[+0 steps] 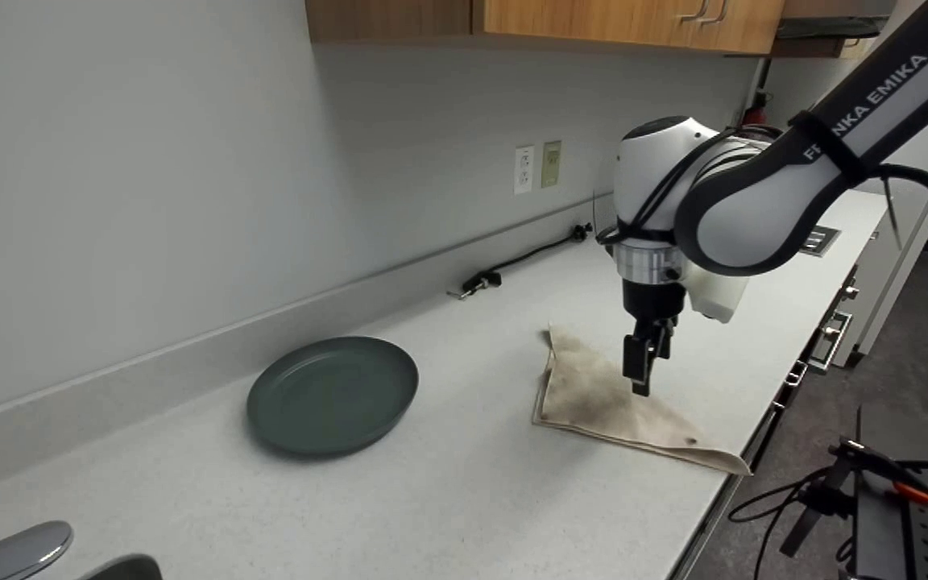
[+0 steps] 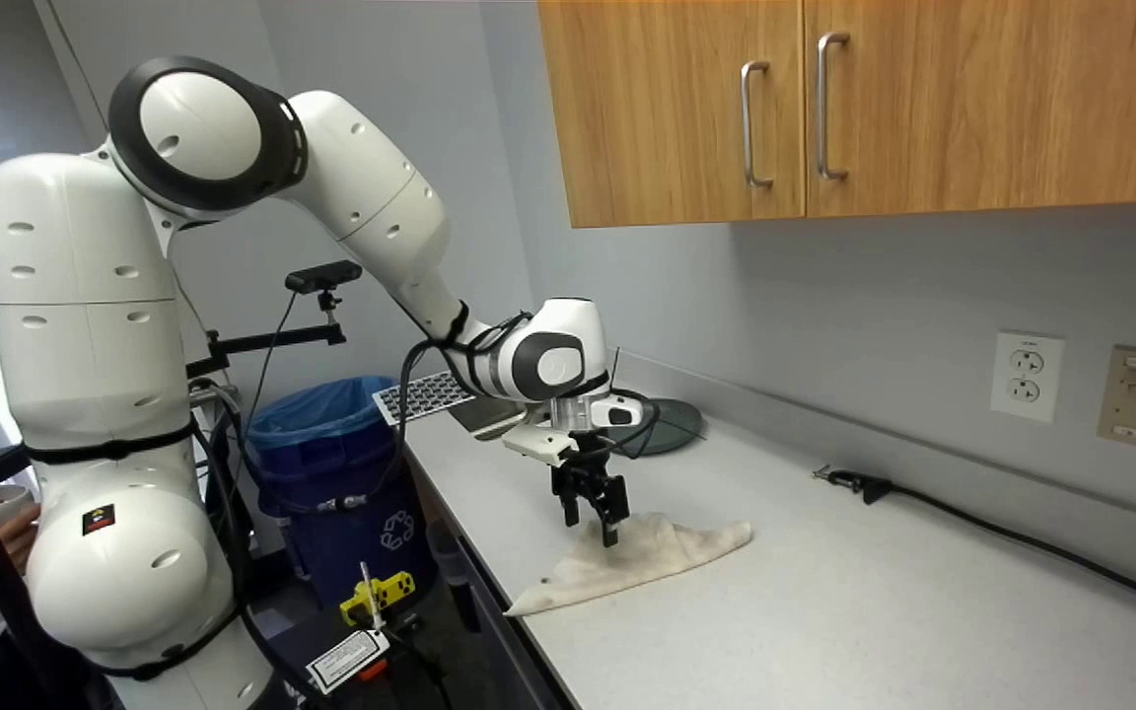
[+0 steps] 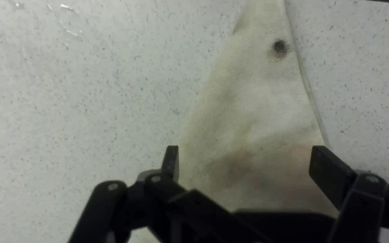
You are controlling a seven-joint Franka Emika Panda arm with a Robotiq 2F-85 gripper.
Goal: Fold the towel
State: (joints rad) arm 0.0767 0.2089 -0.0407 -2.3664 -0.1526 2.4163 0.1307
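Towel [image 2: 662,552], in a rough triangle, puts one tip at the front edge of the bench [image 2: 805,602]; over its middle the jaws hang wide apart, clamped on nothing. Closing across that width would probably bunch the towel, and too shallow a pinch could drag the top layer off the lower. A tug might slip the tip over the edge. Towards the back edge sits a dark green plate [image 1: 333,395]

Arm [image 2: 361,182] was white and black, part-covered lettering [image 1: 897,82] read FRANKA EMIKA, black cables [image 1: 660,193] were strapped on, wrist collar [image 1: 645,264] was silver, jaws were black.
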